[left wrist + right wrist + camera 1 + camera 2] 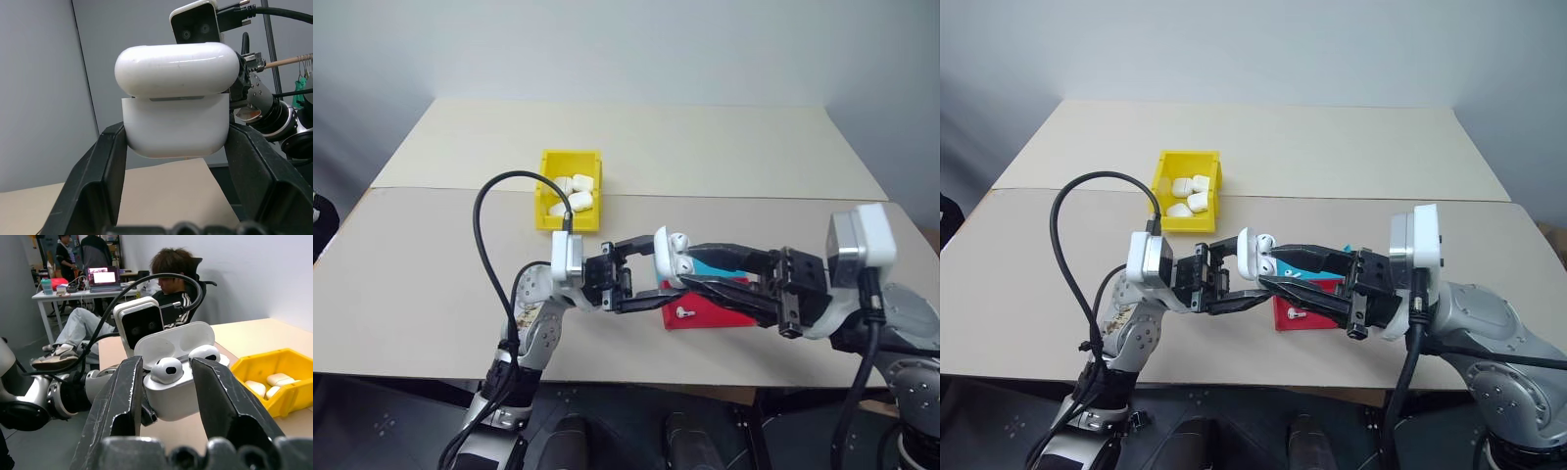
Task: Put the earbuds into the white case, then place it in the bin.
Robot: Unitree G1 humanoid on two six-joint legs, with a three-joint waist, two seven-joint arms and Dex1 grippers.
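The left claw (644, 281) clamps the open case (671, 257) above the desk (724, 147), two earbuds (168, 369) seated, the right claw (164, 382) part open in front of it, hiding most of a blue tray (713, 266) and red tray (700, 315).

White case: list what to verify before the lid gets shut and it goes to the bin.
1. Grip: left gripper shut on the small glossy white earbud case, a finger on each side: ok.
2. Both tiny white earbuds seated in their sockets: ok.
3. Hinged lid shut: not ok, it stands open.
4. Right gripper released: ok, it is open, with fingers in front of the case.
5. Right fingers clear of the lid's swing: cannot tell.
6. Room in the bright yellow plastic bin: ok, other white cases lie inside and bare floor remains.
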